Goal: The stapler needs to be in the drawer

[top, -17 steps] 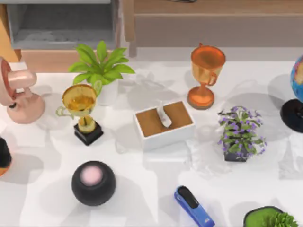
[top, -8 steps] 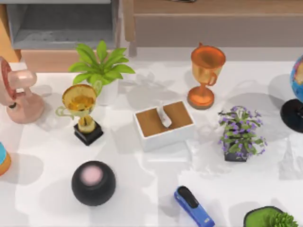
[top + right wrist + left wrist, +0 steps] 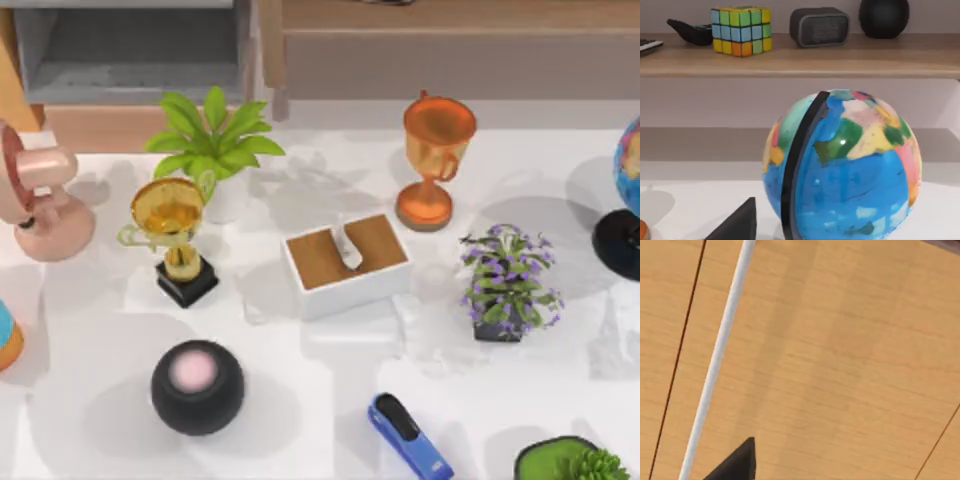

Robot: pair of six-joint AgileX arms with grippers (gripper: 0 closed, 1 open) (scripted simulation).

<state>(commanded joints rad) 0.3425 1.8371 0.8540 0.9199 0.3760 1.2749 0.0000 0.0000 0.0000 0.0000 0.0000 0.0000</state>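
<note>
Left gripper [image 3: 736,465]: just a dark tip of it pokes in on its wrist cam, right up against a pale orange-tan wood panel [image 3: 840,365] with a white bar [image 3: 720,360] running across it. Can't tell if it's open or closed. Right gripper [image 3: 737,224] is the same story, one dark tip, open or closed I can't tell. It's sitting in front of the globe [image 3: 840,165], with a wooden shelf [image 3: 800,60] behind carrying a colour cube [image 3: 741,30], a grey speaker [image 3: 819,26] and a dark ball [image 3: 883,17].

For the rest I'll use the tissue box [image 3: 347,262] in the middle of the white table [image 3: 300,400] as the anchor, going by the top cam:

- the stapler [image 3: 410,437] lies flat on the table toward the near edge from the tissue box, a bit to the right, angled diagonally, nothing touching it
- the drawer [image 3: 100,128] is back-left of the tissue box, pulled open with the grey inside showing, well apart from the stapler
- black sphere with a pink top [image 3: 197,386]: near-left of the box
- gold trophy [image 3: 172,235] to its left, leafy green plant [image 3: 213,140] just behind that
- copper trophy [image 3: 432,160] back-right of the box
- purple flower pot [image 3: 505,283] to its right

So the stapler isn't in the drawer yet.
</note>
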